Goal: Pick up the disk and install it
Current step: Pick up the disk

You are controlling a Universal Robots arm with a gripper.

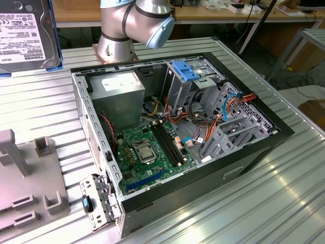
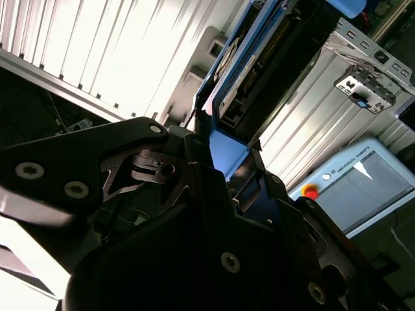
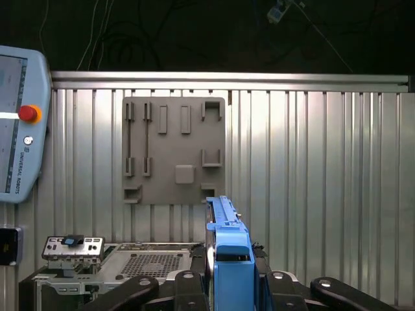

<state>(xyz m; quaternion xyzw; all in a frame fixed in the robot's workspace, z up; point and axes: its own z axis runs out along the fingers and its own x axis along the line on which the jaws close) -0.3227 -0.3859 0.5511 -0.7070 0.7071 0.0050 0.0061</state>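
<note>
Closest to the lens in both wrist views, the claw point(image 3: 230, 275) is a set of matt black linked plates with bright round screw heads. Its two fingers are pressed against either side of the disk point(image 3: 225, 240), pinching the glossy bright-blue plastic carrier point(image 2: 228, 152) that frames it. In the first wrist view the disk stands edge-on, a narrow blue strip with small moulded teeth along its rail. In the exterior view the disk point(image 1: 25, 33) takes up the upper corner at that view's left. It is flat grey metal with a white label facing the camera and a blue rim under it, held clear of the bench point(image 1: 284, 193), whose bare metal top is ribbed in long shiny strips. On the bench sits an open black computer case point(image 1: 254, 152) holding a green motherboard point(image 1: 147, 152), a boxy grey power supply point(image 1: 119, 89) and a ribbed light-blue bracket point(image 1: 185, 70). Beside the case, at the exterior view's left, lies a matt grey moulded plate point(image 1: 25, 198) with raised blocks and slots.
</note>
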